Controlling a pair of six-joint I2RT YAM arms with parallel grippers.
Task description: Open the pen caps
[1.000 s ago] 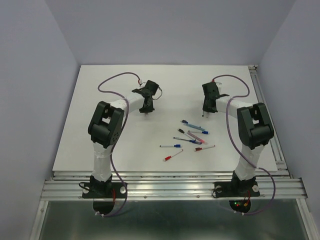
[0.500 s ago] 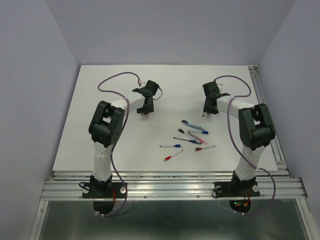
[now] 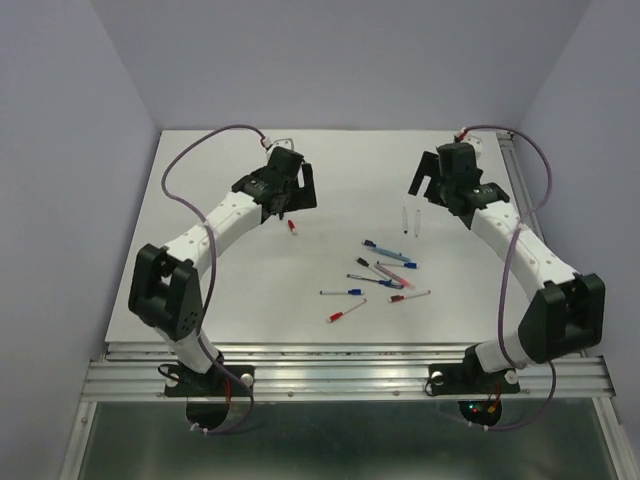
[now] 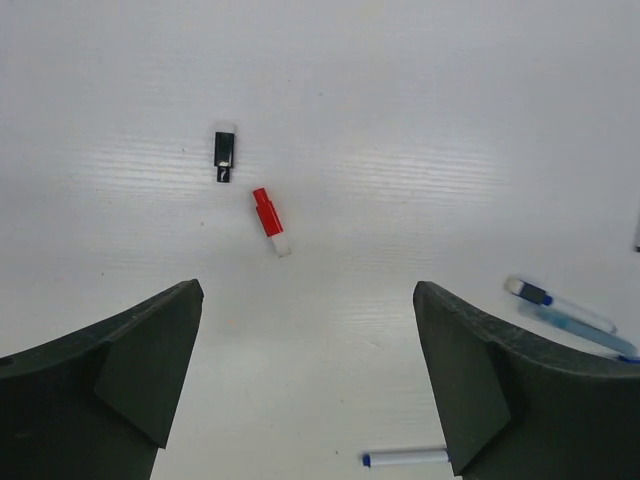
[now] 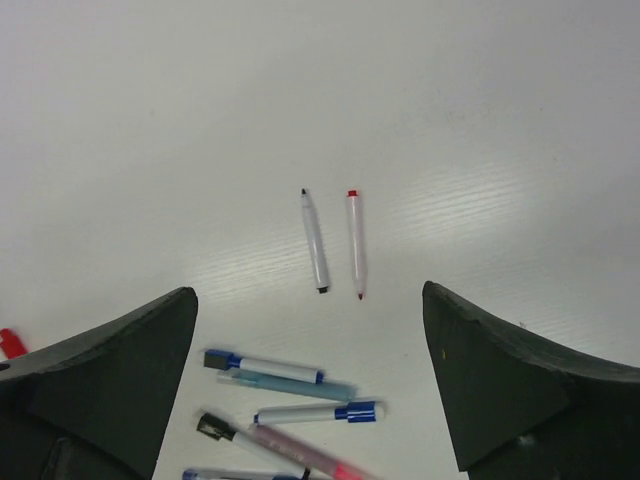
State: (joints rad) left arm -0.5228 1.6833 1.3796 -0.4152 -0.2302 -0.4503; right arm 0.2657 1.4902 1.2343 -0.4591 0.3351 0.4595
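Both grippers hang open and empty above the white table. In the left wrist view a red pen cap (image 4: 269, 218) and a black pen cap (image 4: 223, 155) lie loose on the table beyond my left gripper (image 4: 308, 292). From above, the red cap (image 3: 291, 226) sits just in front of the left gripper (image 3: 290, 203). Two uncapped pens lie side by side beyond my right gripper (image 5: 308, 293): a black-tipped pen (image 5: 315, 241) and a red-tipped pen (image 5: 355, 245). The top view shows that pair (image 3: 410, 218) below the right gripper (image 3: 428, 192).
A loose heap of capped pens (image 3: 385, 272) lies at centre right, with a blue-capped pen (image 3: 342, 292) and a red one (image 3: 345, 312) nearer the front. The heap (image 5: 290, 390) shows low in the right wrist view. A metal rail (image 3: 522, 200) runs along the table's right edge.
Both grippers went from nearly shut to wide open and lifted away from the table. The left one left the red cap lying there, the right one the red-tipped pen.
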